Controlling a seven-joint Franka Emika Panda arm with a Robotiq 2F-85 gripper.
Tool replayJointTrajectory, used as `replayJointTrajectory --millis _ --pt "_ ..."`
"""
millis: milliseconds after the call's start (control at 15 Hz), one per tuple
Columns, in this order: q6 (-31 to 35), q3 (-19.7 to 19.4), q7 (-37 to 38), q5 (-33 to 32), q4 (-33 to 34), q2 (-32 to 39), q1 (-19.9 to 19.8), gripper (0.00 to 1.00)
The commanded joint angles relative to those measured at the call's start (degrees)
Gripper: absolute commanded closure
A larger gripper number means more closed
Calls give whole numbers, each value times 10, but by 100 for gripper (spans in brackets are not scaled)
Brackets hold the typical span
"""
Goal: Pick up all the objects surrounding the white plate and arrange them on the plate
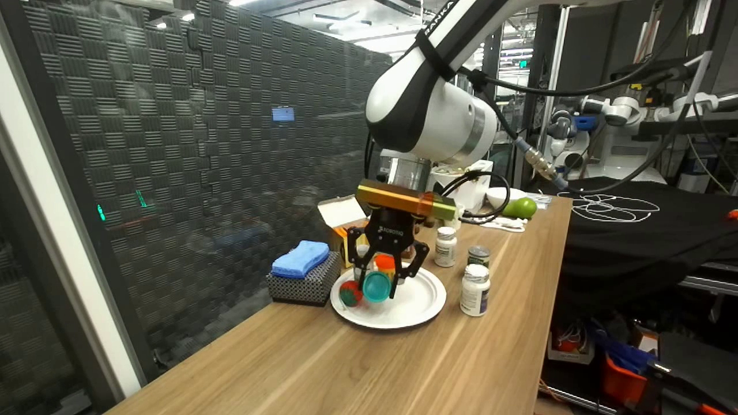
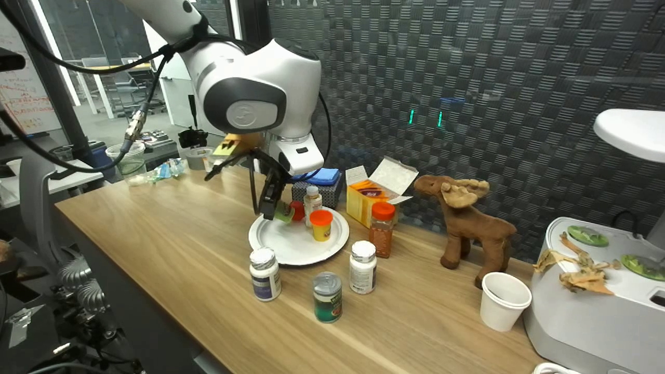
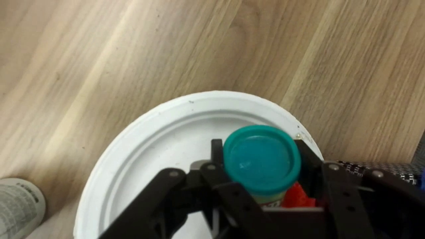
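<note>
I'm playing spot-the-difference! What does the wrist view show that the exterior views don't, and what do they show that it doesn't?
Only the wrist view: dark specks on the plate; no extra object that I can make out.
Only exterior views: the can, carton, orange-capped jar and toy moose.
Shared: the plate, the teal tub between the jaws, a white bottle.

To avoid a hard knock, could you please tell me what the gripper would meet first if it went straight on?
Probably the plate below; the gripper holds the teal tub, which may touch down first, though any gap beneath is hard to judge.
</note>
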Motion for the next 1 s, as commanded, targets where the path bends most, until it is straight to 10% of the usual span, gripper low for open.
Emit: replayJointTrajectory --millis 0,933 --pt "-41 11 -51 70 -7 -16 -26 72" --pt "-137 -26 -97 198 -10 11 -31 72"
